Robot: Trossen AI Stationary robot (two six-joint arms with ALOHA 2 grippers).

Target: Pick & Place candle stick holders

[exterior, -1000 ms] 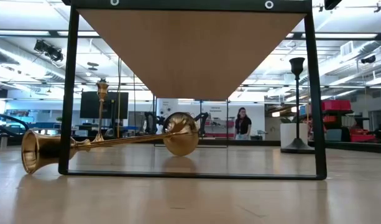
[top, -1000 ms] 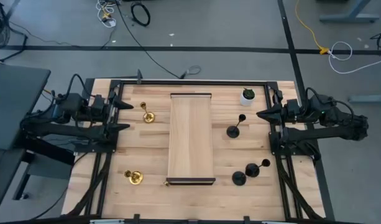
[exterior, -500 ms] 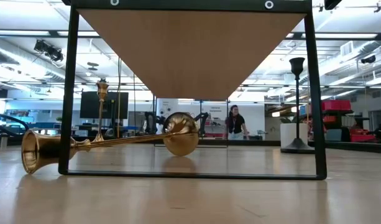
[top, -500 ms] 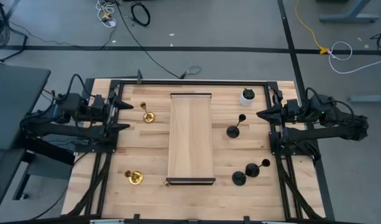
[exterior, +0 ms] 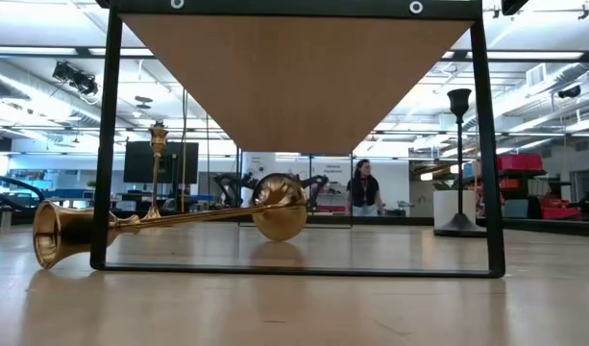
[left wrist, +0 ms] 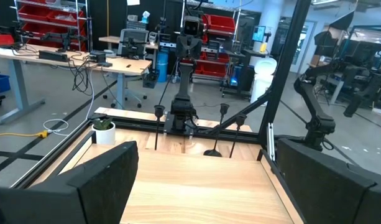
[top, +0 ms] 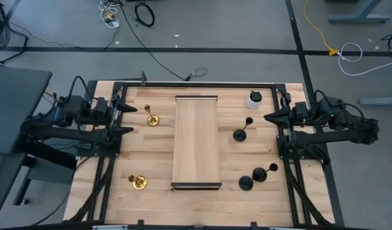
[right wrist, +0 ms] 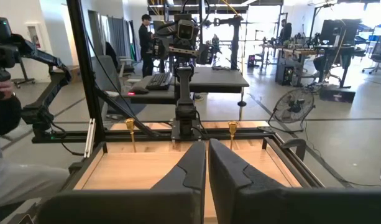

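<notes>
Two gold candle stick holders [top: 151,117] [top: 139,182] stand upright on their round bases on the table's left half. A third gold one [exterior: 169,219] lies on its side at the near left corner of the raised board. Three black holders [top: 242,131] [top: 245,183] [top: 266,171] stand on the right half. My left gripper [top: 128,117] hovers open and level at the table's left edge. My right gripper [top: 266,117] hovers shut and level at the right edge. Neither is near a holder.
A long wooden board on a black frame [top: 196,140] runs down the table's middle, raised above the top. A small white pot with a green plant [top: 254,98] stands at the far right. A black rail frame [top: 196,84] borders the table. A person [exterior: 361,187] stands far behind.
Both arms and all the holders have kept still. The person far behind the table has stepped a little sideways.
</notes>
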